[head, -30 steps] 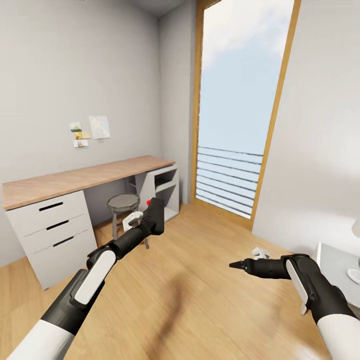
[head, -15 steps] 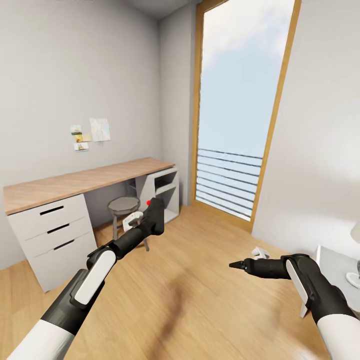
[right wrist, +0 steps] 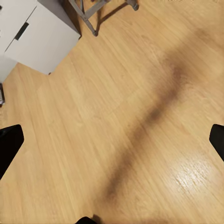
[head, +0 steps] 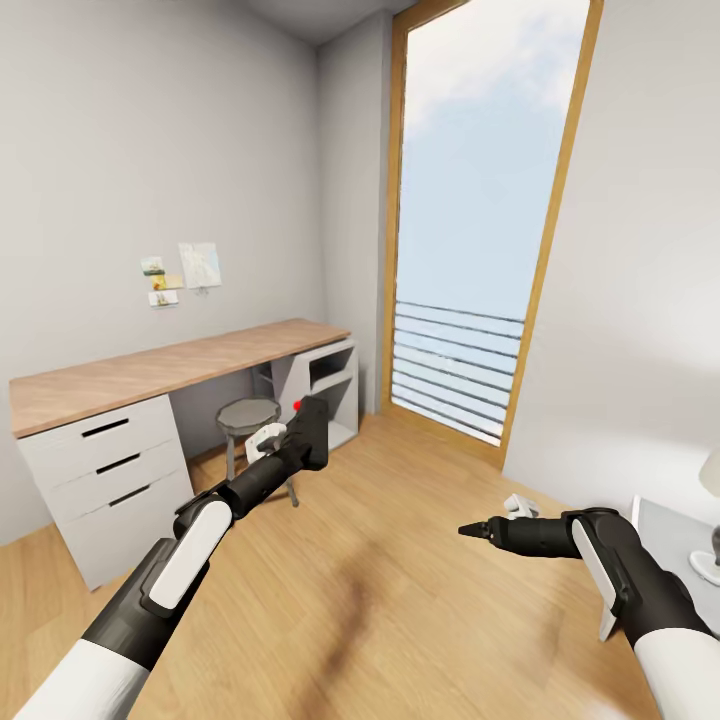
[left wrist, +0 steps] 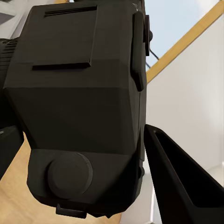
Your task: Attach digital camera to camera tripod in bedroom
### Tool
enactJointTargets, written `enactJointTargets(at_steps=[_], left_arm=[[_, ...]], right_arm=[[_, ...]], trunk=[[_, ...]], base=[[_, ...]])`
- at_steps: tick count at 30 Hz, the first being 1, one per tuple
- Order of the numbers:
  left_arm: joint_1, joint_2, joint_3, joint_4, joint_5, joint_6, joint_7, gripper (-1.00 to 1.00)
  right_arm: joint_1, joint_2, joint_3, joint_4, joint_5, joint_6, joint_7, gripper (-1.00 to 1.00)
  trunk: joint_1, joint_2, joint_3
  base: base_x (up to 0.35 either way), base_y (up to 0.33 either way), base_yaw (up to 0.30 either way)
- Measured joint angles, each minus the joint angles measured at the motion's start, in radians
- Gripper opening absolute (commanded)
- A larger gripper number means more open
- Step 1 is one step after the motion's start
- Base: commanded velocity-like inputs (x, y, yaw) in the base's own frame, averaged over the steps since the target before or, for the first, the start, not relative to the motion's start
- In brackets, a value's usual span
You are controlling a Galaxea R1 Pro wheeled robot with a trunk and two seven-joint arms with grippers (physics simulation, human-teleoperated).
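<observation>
Two arms reach out over the wood floor [head: 400,560]. No words to read. Left claw [head: 300,440] is up front, gripping the digital camera [left wrist: 79,107], a chunky black box w/ red button. Right claw [right wrist: 112,140] is low, wide open, holding nothing. Worktop [head: 150,365] is by the wall.

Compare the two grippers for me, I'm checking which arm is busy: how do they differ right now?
The left gripper is shut on the digital camera; the right gripper holds nothing. The left is raised in front of the desk; the right points low over the wood floor, its fingertips spread wide. Both are black.
</observation>
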Motion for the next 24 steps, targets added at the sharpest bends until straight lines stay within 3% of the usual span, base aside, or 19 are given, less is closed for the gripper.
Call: enactJointTargets(at_steps=[24], left_arm=[[0.000, 0.000, 0.003, 0.022, 0.002, 0.002, 0.002, -1.00]], right_arm=[[0.000, 0.000, 0.000, -0.001, 0.000, -0.001, 0.001, 1.00]], trunk=[[-0.092, 0.168, 0.075]], base=[[0.000, 0.000, 0.000]])
